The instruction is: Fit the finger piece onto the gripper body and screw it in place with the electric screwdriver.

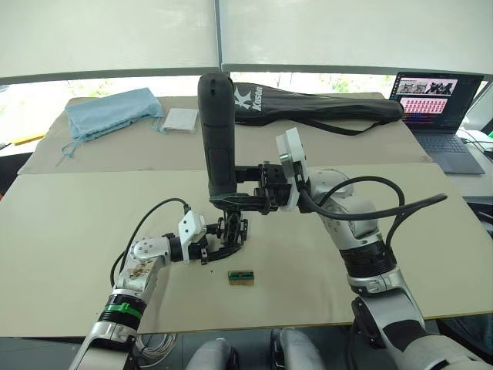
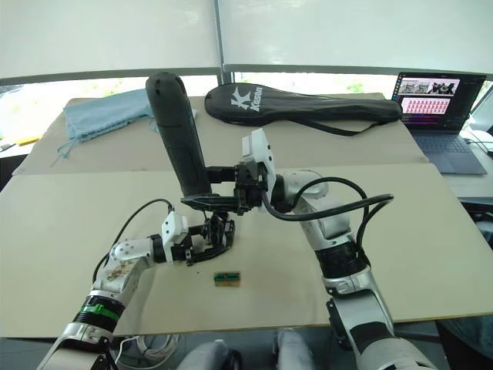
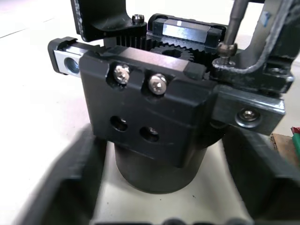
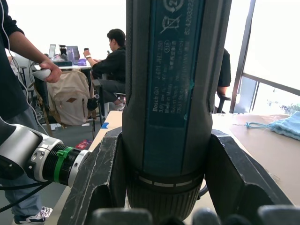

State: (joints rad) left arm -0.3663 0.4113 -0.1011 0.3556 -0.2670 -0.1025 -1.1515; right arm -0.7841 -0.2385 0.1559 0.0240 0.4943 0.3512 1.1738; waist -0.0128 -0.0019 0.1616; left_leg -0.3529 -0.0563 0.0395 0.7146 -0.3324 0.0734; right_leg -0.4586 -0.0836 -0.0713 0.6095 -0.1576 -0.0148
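Observation:
The gripper body [image 3: 150, 108], a chunky black block on a round base, stands on the table [image 1: 69, 231]. My left gripper [image 1: 222, 243] is closing on that base, its fingers [image 3: 70, 187] on either side. The black finger piece [image 3: 262, 77] sits on the body's side carriage. The electric screwdriver [image 1: 218, 139], a thick black cylinder, stands upright above the body. Its thin metal bit [image 3: 234, 21] rests on a screw [image 3: 225, 48] at the finger piece's base. My right gripper [image 1: 225, 185] is shut on the screwdriver's lower part, its fingers [image 4: 101, 183] pressed against the barrel [image 4: 168, 93].
A small green-and-tan box [image 1: 241, 277] lies just in front of the body. At the back of the table lie a black racket bag [image 1: 308, 104], a blue cloth pouch [image 1: 112, 112] and a white pad [image 1: 182, 119]. A laptop [image 1: 439, 108] stands at the back right. People [image 4: 110, 61] are beyond the table.

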